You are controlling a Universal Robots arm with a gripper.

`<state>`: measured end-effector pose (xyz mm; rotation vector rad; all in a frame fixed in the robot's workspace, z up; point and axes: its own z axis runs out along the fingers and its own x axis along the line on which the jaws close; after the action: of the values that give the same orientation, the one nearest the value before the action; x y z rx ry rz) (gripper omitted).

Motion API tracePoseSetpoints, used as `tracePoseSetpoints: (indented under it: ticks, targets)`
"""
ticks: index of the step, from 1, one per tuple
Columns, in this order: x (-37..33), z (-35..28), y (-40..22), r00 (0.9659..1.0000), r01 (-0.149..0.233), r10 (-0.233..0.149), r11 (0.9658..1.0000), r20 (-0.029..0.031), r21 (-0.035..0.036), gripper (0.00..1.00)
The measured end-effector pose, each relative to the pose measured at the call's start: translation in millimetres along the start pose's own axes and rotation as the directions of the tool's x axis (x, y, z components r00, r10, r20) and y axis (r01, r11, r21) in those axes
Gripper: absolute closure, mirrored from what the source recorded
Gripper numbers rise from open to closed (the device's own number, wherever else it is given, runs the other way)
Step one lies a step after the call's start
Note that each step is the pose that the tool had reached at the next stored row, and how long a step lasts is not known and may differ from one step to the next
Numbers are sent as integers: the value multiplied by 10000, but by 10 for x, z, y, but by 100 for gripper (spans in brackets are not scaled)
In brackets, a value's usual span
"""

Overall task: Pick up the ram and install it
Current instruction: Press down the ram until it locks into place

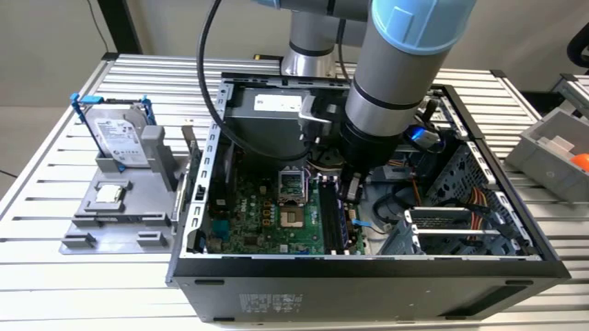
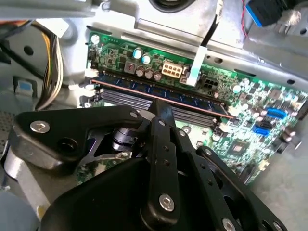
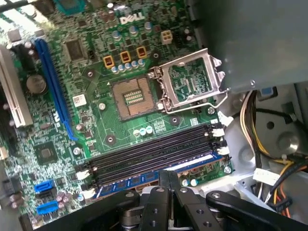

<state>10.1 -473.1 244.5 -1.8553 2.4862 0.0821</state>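
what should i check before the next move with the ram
1. Ram lined up along a memory slot: ok, it lies in the outermost slot in both wrist views.
2. Ram pressed fully home: cannot tell.
3. Clips at the slot ends latched: cannot tell.
4. Gripper centred over the ram: ok, its tips sit at the stick's middle.
5. Cables beside the slots clear of the ram: ok, but one reaches over the board's edge close beside it.
6. CPU socket cover out of the way: ok, it stands apart from the slots.
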Motion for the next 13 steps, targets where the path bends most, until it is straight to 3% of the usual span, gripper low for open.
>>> tracePoseSetpoints:
  ticks: [4, 8, 13]
  targets:
    - [-1, 0, -2, 9982, 591, -591, 9982, -2, -7, 100]
    - [-1, 0, -4, 9942, 1079, -1079, 9942, -4, -15, 100]
    - [-2, 1, -7, 9938, 1114, -1114, 9938, -4, -16, 100]
